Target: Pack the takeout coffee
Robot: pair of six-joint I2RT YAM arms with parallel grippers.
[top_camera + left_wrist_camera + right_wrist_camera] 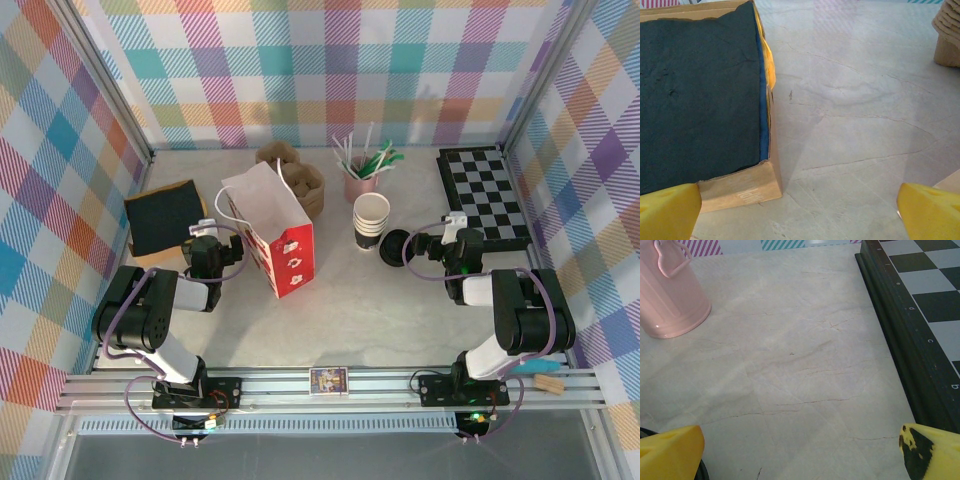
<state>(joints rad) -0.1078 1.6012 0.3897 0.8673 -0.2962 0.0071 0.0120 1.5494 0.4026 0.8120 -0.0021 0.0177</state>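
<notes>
Left claw [800, 215] gapes by a dark-padded box [700, 90], right claw [800, 455] by a pink bucket [670, 295]; overhead adds a paper bag [275, 225].

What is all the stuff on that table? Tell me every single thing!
paper bag: one, white with a red front, standing left of the middle
paper cups: one stack, white with dark bands, right of the bag
lid: one, black, flat beside the cups
bucket: one, pink, behind the cups
straws: a bunch, white and green, in the bucket
cup trays: one stack, brown, behind the bag
box: one, cardboard with a dark pad, far left
chessboard: one, black and white, far right
left gripper: one, yellow, open, near the box
right gripper: one, yellow, open, near the chessboard
</notes>
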